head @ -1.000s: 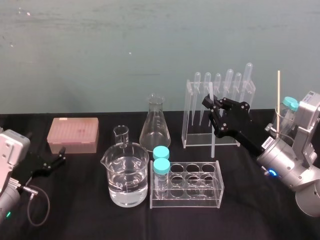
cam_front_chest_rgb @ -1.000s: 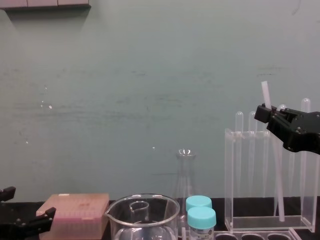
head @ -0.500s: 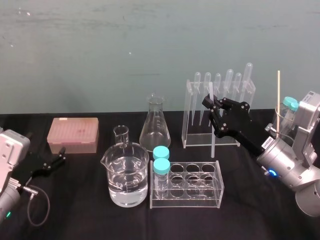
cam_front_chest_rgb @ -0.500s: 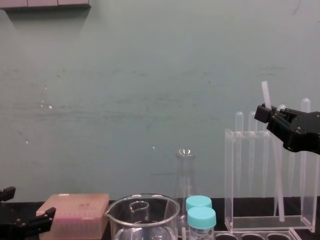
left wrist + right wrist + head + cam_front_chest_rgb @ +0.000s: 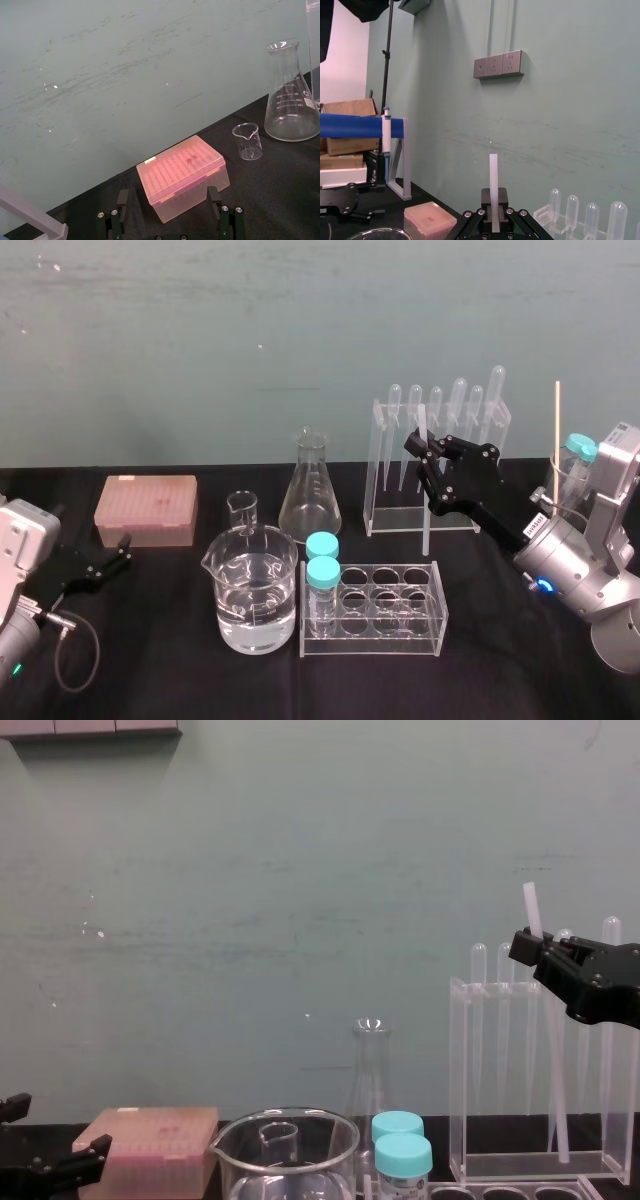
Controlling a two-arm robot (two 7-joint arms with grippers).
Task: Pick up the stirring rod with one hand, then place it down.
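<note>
Nothing has shifted since a second ago: my right gripper [image 5: 421,449] holds the same spot in front of the clear pipette rack [image 5: 376,472], and the stirring rod [image 5: 427,530] has not budged. My fingers are clamped together on the rod near its upper end. In the right wrist view the rod [image 5: 493,180] rises straight up out of the closed gripper [image 5: 493,202]. From the chest view the rod [image 5: 555,1080] stands almost upright, leaning a little, with its top poking above my gripper [image 5: 530,948] and its lower end down by the rack's base. In the head view that lower end sits between the pipette rack and the tube rack [image 5: 437,612] with its two blue-capped vials [image 5: 322,560]; whether it touches the black table [image 5: 150,660] I cannot tell. My left gripper [image 5: 108,562] rests low at the table's left side, fingers spread apart, just in front of the pink tip box [image 5: 147,508], well away from the beaker [image 5: 255,590] and the flask [image 5: 310,490]
</note>
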